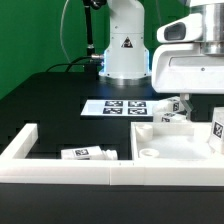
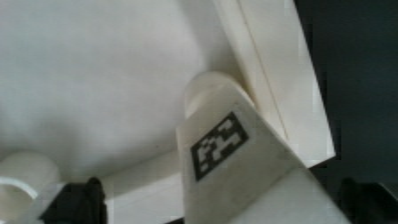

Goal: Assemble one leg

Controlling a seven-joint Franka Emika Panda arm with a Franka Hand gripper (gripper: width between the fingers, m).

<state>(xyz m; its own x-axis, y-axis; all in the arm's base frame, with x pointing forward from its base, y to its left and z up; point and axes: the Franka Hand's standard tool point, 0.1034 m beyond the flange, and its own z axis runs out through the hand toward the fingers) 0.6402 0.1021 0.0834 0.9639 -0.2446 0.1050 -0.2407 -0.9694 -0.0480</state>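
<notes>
In the wrist view a white leg with a black-and-white tag stands on end on the large white panel, near its edge. My gripper is straight above the leg and open. Two dark fingers show beside the leg, apart from it. In the exterior view the arm's white wrist housing hangs over the panel at the exterior view's right, with an upright leg below it at the frame edge. Another leg leans at the panel's far side.
A third leg lies against the long white L-shaped border wall at the front. The marker board lies in front of the robot base. A round hole shows in the panel.
</notes>
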